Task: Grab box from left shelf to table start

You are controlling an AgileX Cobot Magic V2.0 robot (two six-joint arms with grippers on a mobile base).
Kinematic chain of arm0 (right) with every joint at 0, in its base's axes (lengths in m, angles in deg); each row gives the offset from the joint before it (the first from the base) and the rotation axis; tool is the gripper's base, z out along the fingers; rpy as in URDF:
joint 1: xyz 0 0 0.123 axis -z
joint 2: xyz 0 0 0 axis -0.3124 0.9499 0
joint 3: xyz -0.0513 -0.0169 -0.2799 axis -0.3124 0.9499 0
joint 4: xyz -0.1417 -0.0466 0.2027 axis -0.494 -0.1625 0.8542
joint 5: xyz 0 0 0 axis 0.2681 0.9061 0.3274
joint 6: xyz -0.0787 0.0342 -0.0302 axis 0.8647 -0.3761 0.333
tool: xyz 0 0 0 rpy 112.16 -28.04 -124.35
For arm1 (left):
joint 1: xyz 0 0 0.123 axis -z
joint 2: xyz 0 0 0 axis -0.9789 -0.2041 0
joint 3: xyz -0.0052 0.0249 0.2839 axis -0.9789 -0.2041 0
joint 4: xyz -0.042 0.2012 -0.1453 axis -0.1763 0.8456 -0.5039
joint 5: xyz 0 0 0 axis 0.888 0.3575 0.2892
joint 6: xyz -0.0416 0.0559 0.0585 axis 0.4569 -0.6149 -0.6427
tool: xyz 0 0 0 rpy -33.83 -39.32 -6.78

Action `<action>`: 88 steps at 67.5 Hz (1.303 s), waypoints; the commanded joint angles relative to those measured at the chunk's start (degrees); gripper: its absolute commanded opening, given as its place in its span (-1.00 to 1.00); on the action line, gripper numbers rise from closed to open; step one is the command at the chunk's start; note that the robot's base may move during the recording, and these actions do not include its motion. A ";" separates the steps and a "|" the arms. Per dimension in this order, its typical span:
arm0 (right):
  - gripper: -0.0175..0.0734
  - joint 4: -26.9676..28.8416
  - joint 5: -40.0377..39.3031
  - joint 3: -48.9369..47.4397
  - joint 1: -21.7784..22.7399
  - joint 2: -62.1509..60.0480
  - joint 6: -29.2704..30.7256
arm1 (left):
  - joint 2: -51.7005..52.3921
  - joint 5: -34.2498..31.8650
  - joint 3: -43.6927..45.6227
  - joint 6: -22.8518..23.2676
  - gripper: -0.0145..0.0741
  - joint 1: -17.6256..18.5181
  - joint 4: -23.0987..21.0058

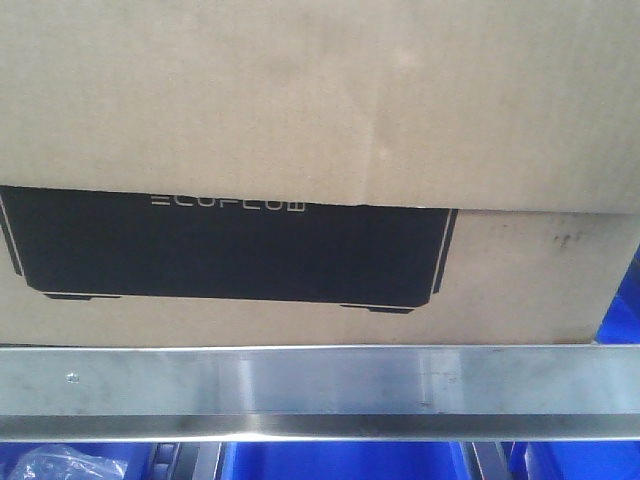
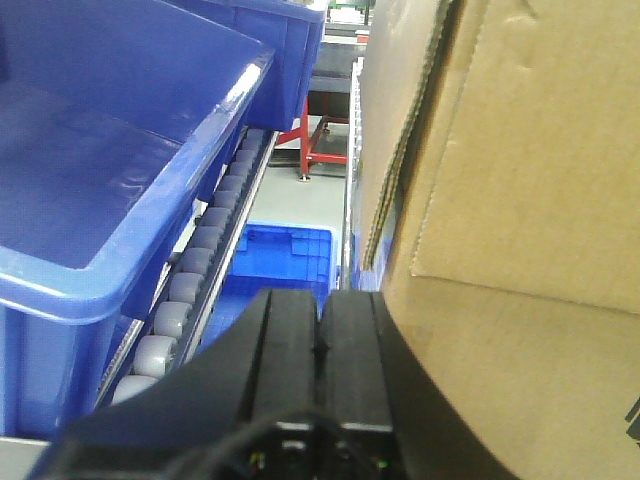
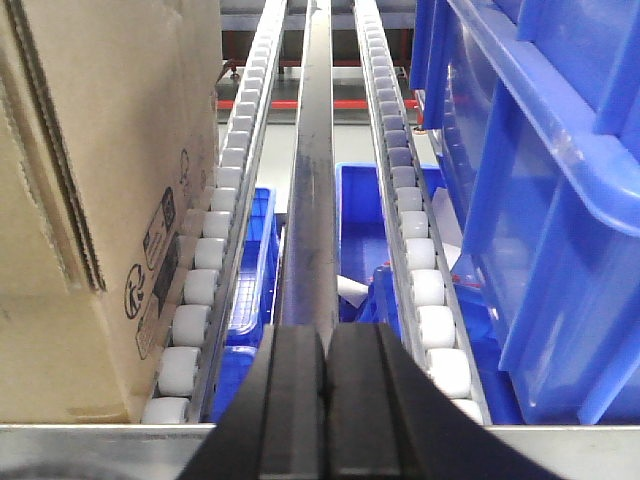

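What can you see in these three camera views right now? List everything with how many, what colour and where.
box: one, brown cardboard with a black printed panel, filling the front view.
shelf front rail: one, brushed steel, just below the box.
roller tracks: two in the right wrist view, white rollers, running back to the right of the box.
divider bar: one, grey metal, between those two tracks.
blue bins: several, exact count unclear, at both sides of the box and on the level below.
red frame: one, on the floor far behind.
left gripper: one, black, shut and empty, between a bin and the box.
right gripper: one, black, shut and empty, in line with the divider bar.
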 commanded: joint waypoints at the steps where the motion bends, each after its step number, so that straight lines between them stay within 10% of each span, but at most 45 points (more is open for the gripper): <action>1: -0.49 -0.20 -5.19 0.12 0.27 -0.41 0.28 | 0.99 -4.74 0.13 -0.01 -0.90 0.40 -0.37; 35: -0.49 -0.20 -5.19 0.12 0.27 -0.41 0.28 | 0.89 -5.80 0.24 -0.01 -0.90 0.40 -0.37; 53: -0.49 -0.20 -5.19 0.12 0.27 -0.41 0.28 | 0.89 -17.29 2.24 -0.01 -0.90 0.40 -0.37; 88: -0.49 -0.20 -5.19 0.12 0.27 -0.41 0.28 | -7.46 7.12 30.32 -0.01 -0.64 0.40 -0.15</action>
